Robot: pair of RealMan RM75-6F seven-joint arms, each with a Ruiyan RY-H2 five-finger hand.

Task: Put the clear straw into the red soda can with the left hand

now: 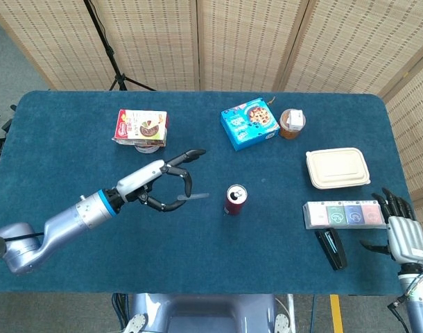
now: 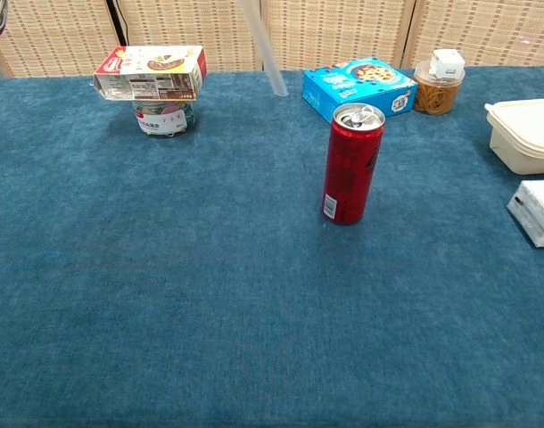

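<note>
My right robot hand (image 1: 400,234) hangs above the near right edge of the counter (image 1: 73,166), fingers apart, holding nothing. Just beside it lie a black object (image 1: 331,248) and a tray of colored packets (image 1: 344,214). My left robot hand (image 1: 163,184) hangs above the counter, pinching the clear straw (image 1: 194,198) between thumb and a finger (the straw's free end points toward the can). The red soda can (image 2: 351,163) stands upright just past that tip, its top open. Farther back sit a blue box (image 1: 249,123) and a red carton (image 1: 141,126).
</note>
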